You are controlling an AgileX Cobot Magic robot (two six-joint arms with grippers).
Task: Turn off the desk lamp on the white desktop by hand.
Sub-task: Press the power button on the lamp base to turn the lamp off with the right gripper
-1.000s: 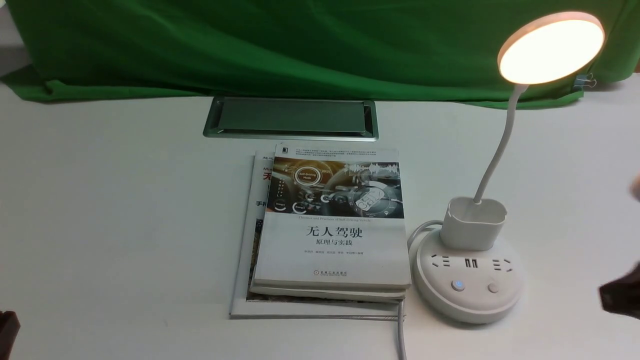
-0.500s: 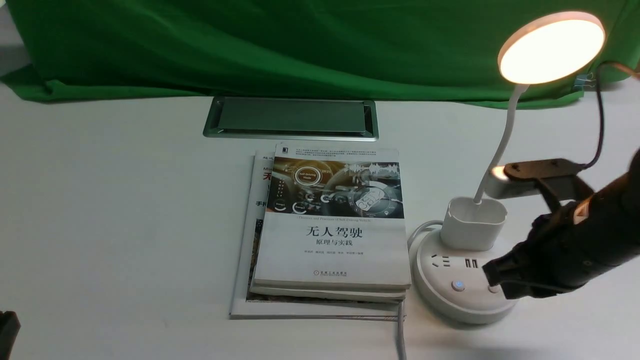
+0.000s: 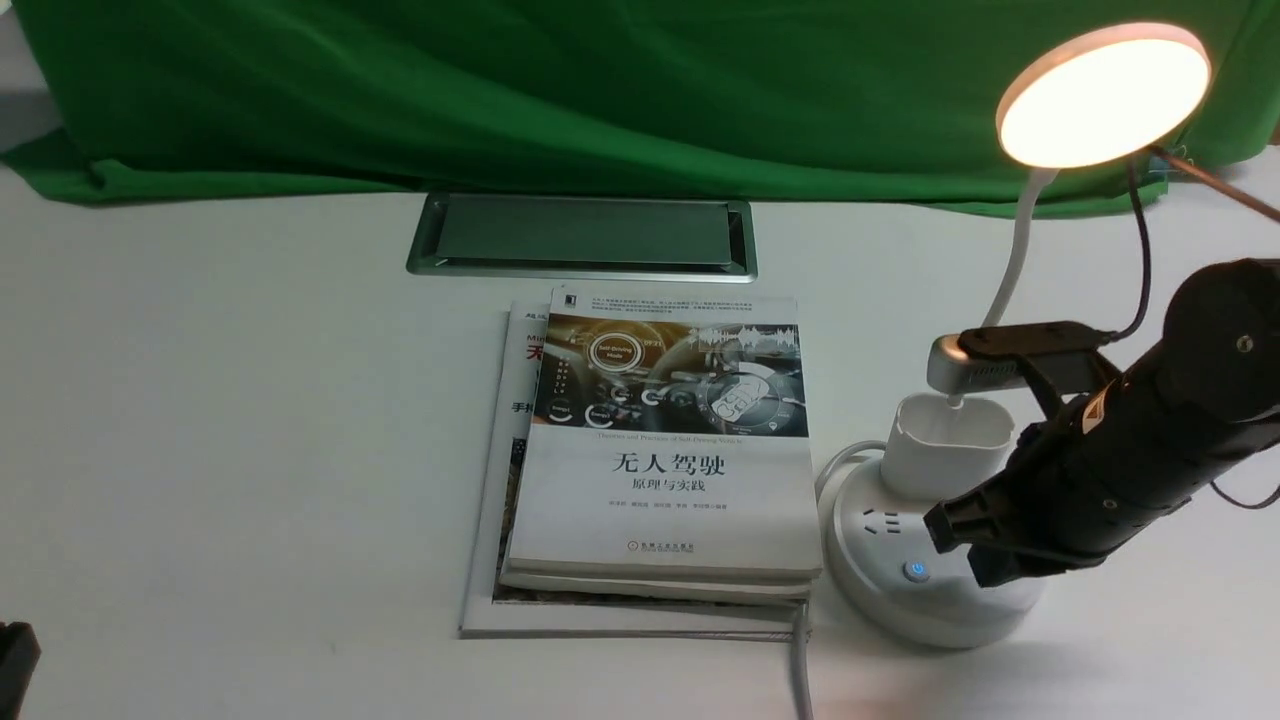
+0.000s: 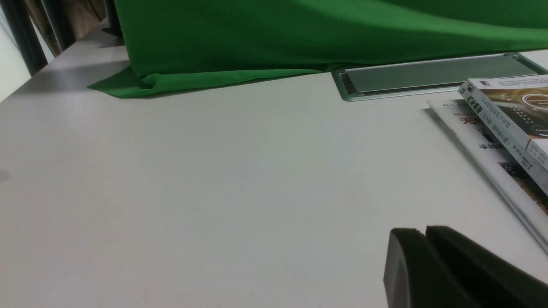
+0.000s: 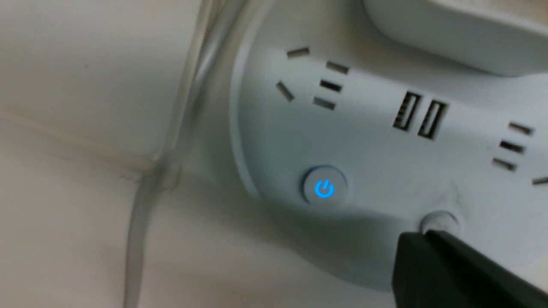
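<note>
The white desk lamp stands at the right of the white desktop (image 3: pixel 250 420). Its disc head (image 3: pixel 1103 95) glows warm. Its round base (image 3: pixel 880 575) has sockets, a blue-lit power button (image 3: pixel 915 571) and a plain second button (image 5: pixel 440 221). My right gripper (image 3: pixel 950 530) is shut and empty, low over the base, its tip at the plain button's edge; the right wrist view shows the tip (image 5: pixel 421 237) just over that button, contact unclear. My left gripper (image 4: pixel 424 233) is shut and empty, well above the bare desktop at the front left.
Three stacked books (image 3: pixel 660 450) lie left of the lamp base, close to it. The lamp's cable (image 3: pixel 800 670) runs from the base to the front edge. A silver-framed hatch (image 3: pixel 582 237) sits behind the books. Green cloth (image 3: pixel 500 90) hangs at the back.
My right arm has come in from the right edge and reached left and down over the lamp base, its tip now at the plain button. The lamp stays lit. The left gripper has not moved.
</note>
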